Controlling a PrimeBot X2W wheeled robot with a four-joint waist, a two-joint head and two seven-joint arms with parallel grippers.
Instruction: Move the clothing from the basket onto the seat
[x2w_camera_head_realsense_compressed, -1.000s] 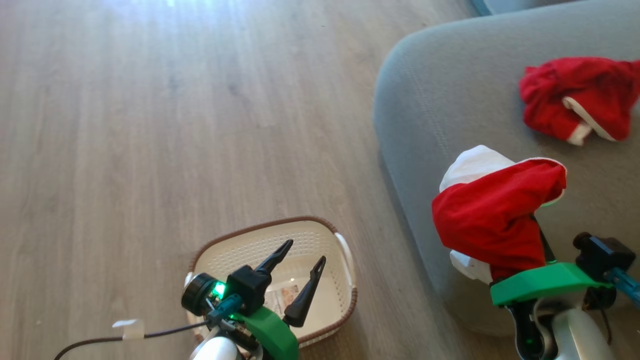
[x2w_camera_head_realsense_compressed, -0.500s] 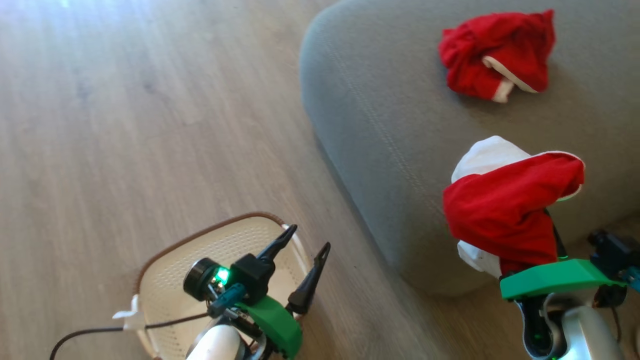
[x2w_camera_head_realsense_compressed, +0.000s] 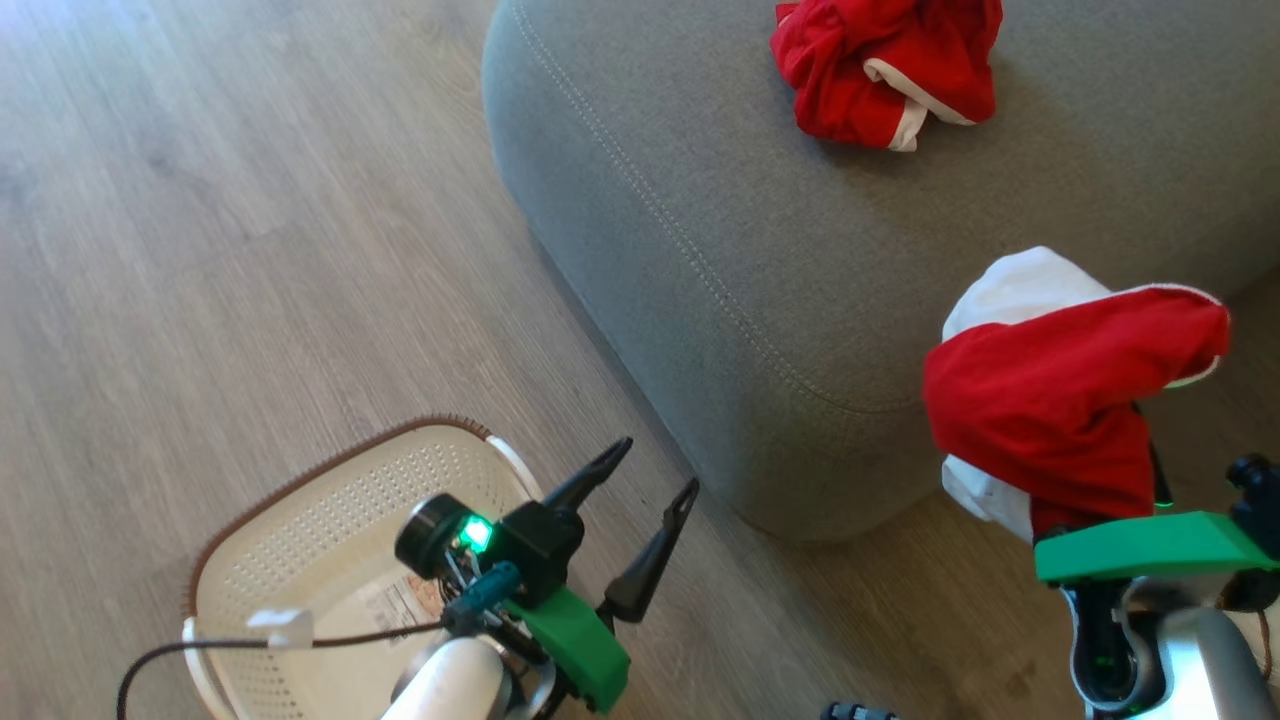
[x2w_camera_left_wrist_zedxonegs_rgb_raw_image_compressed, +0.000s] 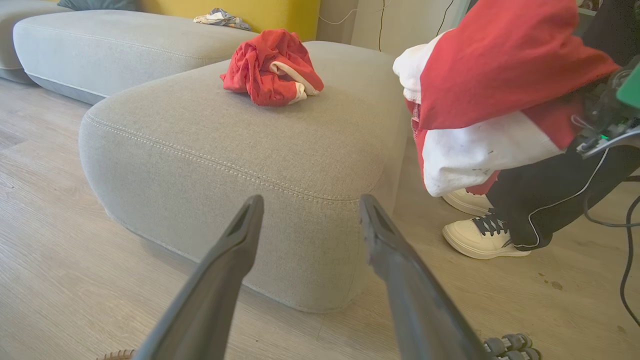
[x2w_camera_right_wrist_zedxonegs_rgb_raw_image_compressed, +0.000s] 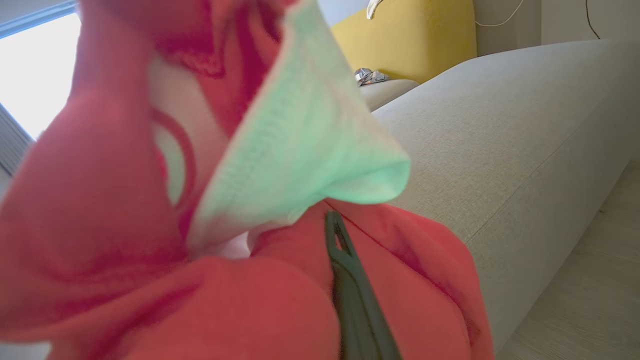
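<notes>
A red garment with white lining (x2w_camera_head_realsense_compressed: 1050, 400) hangs bunched in the air beside the front corner of the grey seat (x2w_camera_head_realsense_compressed: 700, 200), and my right gripper (x2w_camera_right_wrist_zedxonegs_rgb_raw_image_compressed: 325, 220) is shut on it. In the right wrist view the cloth (x2w_camera_right_wrist_zedxonegs_rgb_raw_image_compressed: 100, 225) covers all but one dark finger (x2w_camera_right_wrist_zedxonegs_rgb_raw_image_compressed: 350, 280). A second red garment (x2w_camera_head_realsense_compressed: 885, 65) lies crumpled on the seat top (x2w_camera_left_wrist_zedxonegs_rgb_raw_image_compressed: 225, 140). The cream basket (x2w_camera_head_realsense_compressed: 330, 520) stands on the floor at lower left, with a paper label on its floor. My left gripper (x2w_camera_head_realsense_compressed: 657, 466) hovers open and empty by the basket's right end, pointing at the seat's corner (x2w_camera_left_wrist_zedxonegs_rgb_raw_image_compressed: 311, 200).
A person crouches at the seat's right end, with white shoes (x2w_camera_left_wrist_zedxonegs_rgb_raw_image_compressed: 482, 237) and dark trousers close behind the held garment (x2w_camera_left_wrist_zedxonegs_rgb_raw_image_compressed: 500, 75). A yellow backrest (x2w_camera_left_wrist_zedxonegs_rgb_raw_image_compressed: 260, 12) stands behind the sofa. A dark cable (x2w_camera_head_realsense_compressed: 250, 650) runs over the basket's near end. Wooden floor lies to the left.
The head camera has swung right, so the basket and seat sit further left in the picture. Both grippers keep their state, and the held garment stays in the right gripper.
</notes>
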